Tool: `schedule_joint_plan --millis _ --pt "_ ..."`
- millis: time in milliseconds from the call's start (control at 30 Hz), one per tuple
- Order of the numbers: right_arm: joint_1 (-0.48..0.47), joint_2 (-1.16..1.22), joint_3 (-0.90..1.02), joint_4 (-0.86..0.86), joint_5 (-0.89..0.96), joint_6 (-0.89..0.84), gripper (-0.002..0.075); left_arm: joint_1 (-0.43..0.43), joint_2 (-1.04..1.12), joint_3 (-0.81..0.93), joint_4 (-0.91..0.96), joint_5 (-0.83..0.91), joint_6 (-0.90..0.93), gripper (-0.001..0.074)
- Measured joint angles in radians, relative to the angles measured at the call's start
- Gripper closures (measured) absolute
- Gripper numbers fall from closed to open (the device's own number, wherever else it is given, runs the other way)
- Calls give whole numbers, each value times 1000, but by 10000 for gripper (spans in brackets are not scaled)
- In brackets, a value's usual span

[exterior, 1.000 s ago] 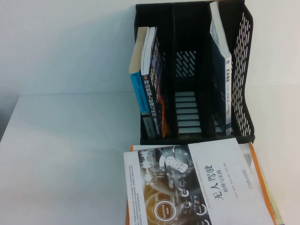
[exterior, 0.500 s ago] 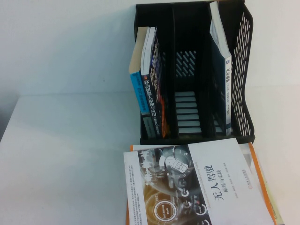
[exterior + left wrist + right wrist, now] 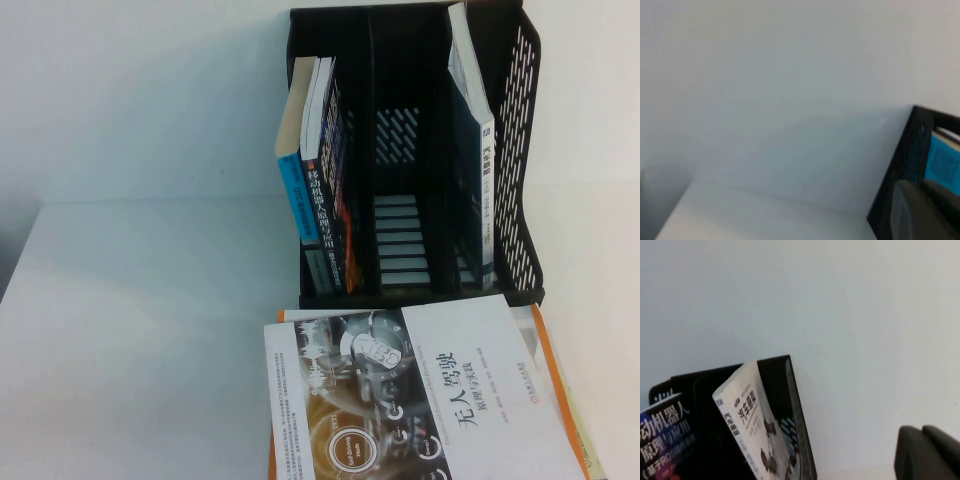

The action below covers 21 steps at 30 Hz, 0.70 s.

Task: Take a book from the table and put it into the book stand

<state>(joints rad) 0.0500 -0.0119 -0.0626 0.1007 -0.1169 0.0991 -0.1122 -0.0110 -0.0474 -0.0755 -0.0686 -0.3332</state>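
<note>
Neither pincer shows its state, so I leave the white grey-and-gold paperback book (image 3: pixel 420 395) flat before the black slotted plastic book stand (image 3: pixel 520 160), both pincers moving above the table (image 3: pixel 140 330).

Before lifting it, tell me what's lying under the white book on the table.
An orange-edged book lies under the white book; its cover is hidden. Neither gripper shows in the high view.

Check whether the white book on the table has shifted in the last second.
No. The book lies flat as before, its top edge just before the book stand; neither pincer shows in the high view.
</note>
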Motion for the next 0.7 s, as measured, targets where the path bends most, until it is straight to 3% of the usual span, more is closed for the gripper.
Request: schedule_joint_plan --millis 133,333,600,700 --pt "0 29 -155 5 273 -8 728 0 46 -156 -27 287 -41 738" --pt "0 226 -341 75 656 -17 728 0 288 -344 -106 566 -29 738" --pt "0 536 -411 449 811 -326 728 0 591 -409 -453 639 195 738" --pt "0 702 -411 595 827 -457 728 0 696 -409 -670 686 405 738"
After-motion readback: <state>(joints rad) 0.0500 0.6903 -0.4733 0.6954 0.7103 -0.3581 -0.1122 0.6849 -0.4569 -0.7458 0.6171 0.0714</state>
